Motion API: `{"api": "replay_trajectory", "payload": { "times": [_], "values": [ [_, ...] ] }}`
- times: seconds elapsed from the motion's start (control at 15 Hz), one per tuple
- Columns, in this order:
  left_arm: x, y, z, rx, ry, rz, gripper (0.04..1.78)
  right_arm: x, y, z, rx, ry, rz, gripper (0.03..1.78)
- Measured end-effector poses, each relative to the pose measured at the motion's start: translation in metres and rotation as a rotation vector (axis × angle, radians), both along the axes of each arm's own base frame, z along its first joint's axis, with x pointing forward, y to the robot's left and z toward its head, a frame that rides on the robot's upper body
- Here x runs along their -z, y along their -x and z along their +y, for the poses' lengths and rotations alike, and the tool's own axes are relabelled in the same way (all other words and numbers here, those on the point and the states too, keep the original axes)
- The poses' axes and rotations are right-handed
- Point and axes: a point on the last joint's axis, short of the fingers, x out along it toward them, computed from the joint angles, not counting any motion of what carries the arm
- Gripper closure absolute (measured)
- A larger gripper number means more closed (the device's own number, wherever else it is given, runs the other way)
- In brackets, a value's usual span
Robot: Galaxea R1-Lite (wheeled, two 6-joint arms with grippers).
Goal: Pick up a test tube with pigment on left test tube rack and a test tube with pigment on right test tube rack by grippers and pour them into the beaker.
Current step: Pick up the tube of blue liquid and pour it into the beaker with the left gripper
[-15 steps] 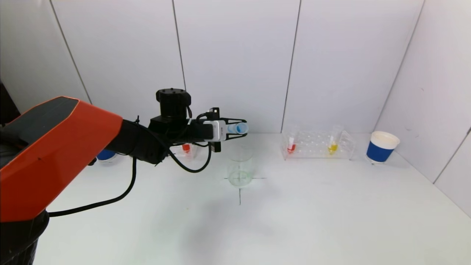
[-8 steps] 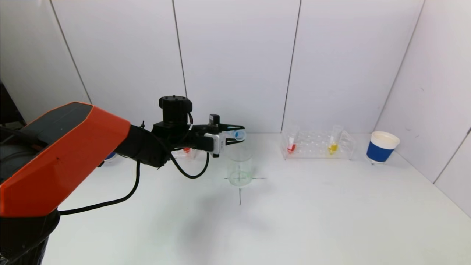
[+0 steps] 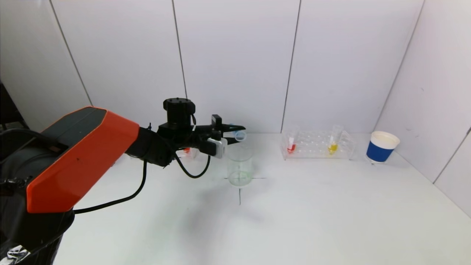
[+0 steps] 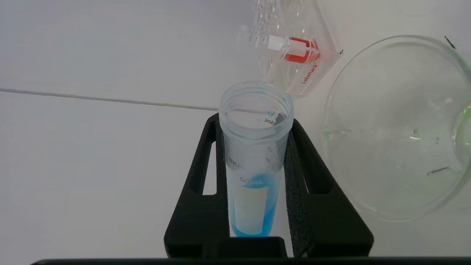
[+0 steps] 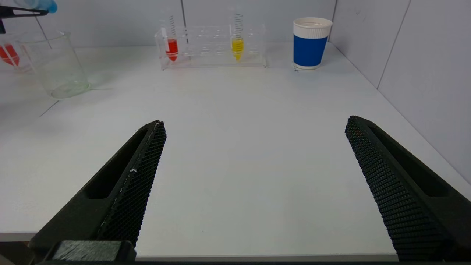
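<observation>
My left gripper (image 3: 236, 134) is shut on a clear test tube with blue pigment (image 4: 254, 158), held tilted just above and behind the rim of the glass beaker (image 3: 240, 166); the beaker also shows in the left wrist view (image 4: 397, 129). The left rack (image 4: 294, 55) holds a tube with red pigment (image 4: 300, 51) and is mostly hidden behind my arm in the head view. The right rack (image 3: 318, 145) holds a red tube (image 3: 291, 144) and a yellow tube (image 3: 333, 143). My right gripper (image 5: 254, 154) is open and empty above the table's front edge.
A blue and white paper cup (image 3: 381, 147) stands right of the right rack, near the right wall. White walls close the table at the back and right. A black cross (image 3: 240, 191) marks the table under the beaker.
My left gripper has dropped lower with the blue tube and rolled, tilting the tube's mouth down toward the beaker. The right arm has not moved.
</observation>
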Motion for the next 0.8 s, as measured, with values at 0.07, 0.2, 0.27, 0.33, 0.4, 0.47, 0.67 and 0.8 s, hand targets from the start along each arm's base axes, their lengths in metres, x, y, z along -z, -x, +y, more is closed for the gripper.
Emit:
{"api": "replay_trajectory", "payload": {
  "times": [0.07,0.2,0.27,0.33,0.4,0.47,0.67,0.8],
  "values": [
    [0.0015,-0.0008,0.0004,0.0,-0.005,-0.01,1.37,0.0,0.0,0.0,0.0,0.0,0.0,0.04],
    [0.0015,-0.0033,0.0,0.007,-0.014,-0.056,1.37,0.0,0.0,0.0,0.0,0.0,0.0,0.04],
    [0.001,-0.004,-0.0003,0.01,-0.019,-0.08,1.37,0.0,0.0,0.0,0.0,0.0,0.0,0.04],
    [0.0011,-0.0044,-0.0005,0.012,-0.023,-0.097,1.37,0.0,0.0,0.0,0.0,0.0,0.0,0.04],
    [0.0012,-0.0049,0.0002,0.011,-0.028,-0.112,1.37,0.0,0.0,0.0,0.0,0.0,0.0,0.04],
    [0.0007,-0.0052,0.0001,0.012,-0.032,-0.128,1.37,0.0,0.0,0.0,0.0,0.0,0.0,0.04],
    [0.0001,-0.0058,0.0011,0.015,-0.049,-0.188,1.37,0.0,0.0,0.0,0.0,0.0,0.0,0.04],
    [-0.0004,-0.0071,0.0041,0.01,-0.06,-0.223,1.37,0.0,0.0,0.0,0.0,0.0,0.0,0.04]
  ]
}}
